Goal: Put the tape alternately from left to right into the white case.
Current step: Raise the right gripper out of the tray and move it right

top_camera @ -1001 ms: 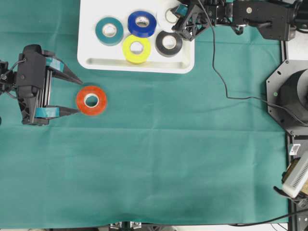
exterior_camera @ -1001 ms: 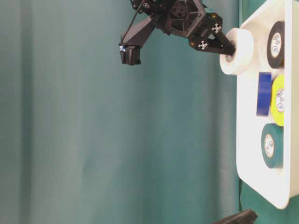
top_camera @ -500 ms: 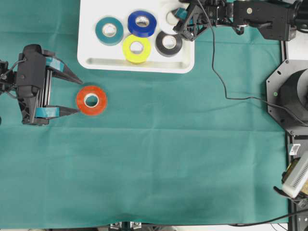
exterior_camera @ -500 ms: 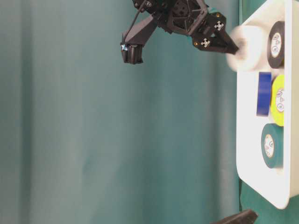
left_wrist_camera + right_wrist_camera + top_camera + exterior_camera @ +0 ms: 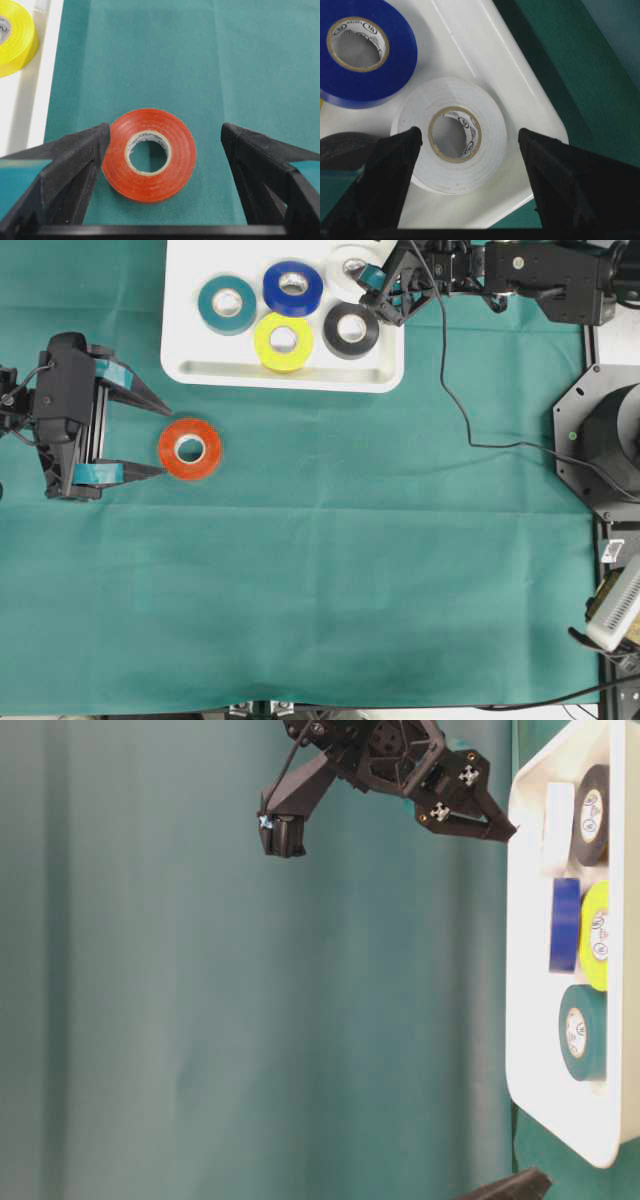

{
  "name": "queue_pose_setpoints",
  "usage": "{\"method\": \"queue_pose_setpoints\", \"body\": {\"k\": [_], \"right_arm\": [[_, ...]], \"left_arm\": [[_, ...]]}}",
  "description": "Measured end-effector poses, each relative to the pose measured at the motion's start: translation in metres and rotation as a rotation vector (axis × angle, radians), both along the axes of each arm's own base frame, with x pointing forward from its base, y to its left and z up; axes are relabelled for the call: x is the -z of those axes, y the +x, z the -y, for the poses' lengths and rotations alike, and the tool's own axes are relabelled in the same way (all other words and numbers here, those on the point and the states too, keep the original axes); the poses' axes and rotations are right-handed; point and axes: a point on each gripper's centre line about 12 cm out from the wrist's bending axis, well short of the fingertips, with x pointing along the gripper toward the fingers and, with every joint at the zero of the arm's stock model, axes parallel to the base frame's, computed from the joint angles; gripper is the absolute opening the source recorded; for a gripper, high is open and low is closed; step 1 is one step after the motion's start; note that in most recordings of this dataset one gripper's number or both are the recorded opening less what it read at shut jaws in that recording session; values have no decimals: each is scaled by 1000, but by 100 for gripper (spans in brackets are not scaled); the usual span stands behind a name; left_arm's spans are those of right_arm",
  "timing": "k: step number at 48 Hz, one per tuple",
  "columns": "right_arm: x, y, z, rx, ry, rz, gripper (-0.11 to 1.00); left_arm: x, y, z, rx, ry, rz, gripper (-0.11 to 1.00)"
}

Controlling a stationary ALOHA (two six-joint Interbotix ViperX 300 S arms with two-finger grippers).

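The red tape (image 5: 190,448) (image 5: 149,154) lies flat on the green cloth, below the white case (image 5: 290,378). My left gripper (image 5: 162,439) (image 5: 164,131) stands open above the cloth, its fingertips just short of the roll. Inside the case lie teal tape (image 5: 227,304), blue tape (image 5: 293,289), yellow tape (image 5: 284,340) and black tape (image 5: 351,330). White tape (image 5: 350,265) (image 5: 451,135) rests flat in the case's top right corner (image 5: 485,50). My right gripper (image 5: 378,298) (image 5: 468,134) hangs open just above it, holding nothing.
A black cable (image 5: 470,420) trails from the right arm across the cloth. A dark round base (image 5: 610,450) stands off the cloth at the right. Green cloth stretches wide below and right of the red roll.
The right gripper has opened and the white roll has dropped from its fingers into the case. The left gripper and the red roll have not moved.
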Motion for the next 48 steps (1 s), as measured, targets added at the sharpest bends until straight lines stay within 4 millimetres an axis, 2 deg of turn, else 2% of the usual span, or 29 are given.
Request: {"method": "queue_pose_setpoints", "body": {"k": [13, 19, 32, 48], "right_arm": [[-1, 3, -2, -17, 3, 21, 85], [-4, 12, -12, -74, 11, 71, 85], [-7, 34, -53, -248, 41, 167, 85], [9, 36, -110, -406, 76, 127, 85]], "left_arm": [[0, 0, 0, 0, -3, 1, 70], [0, 0, 0, 0, 0, 2, 70], [0, 0, 0, -2, -3, 1, 70], [0, 0, 0, -2, -3, 1, 70]]}}
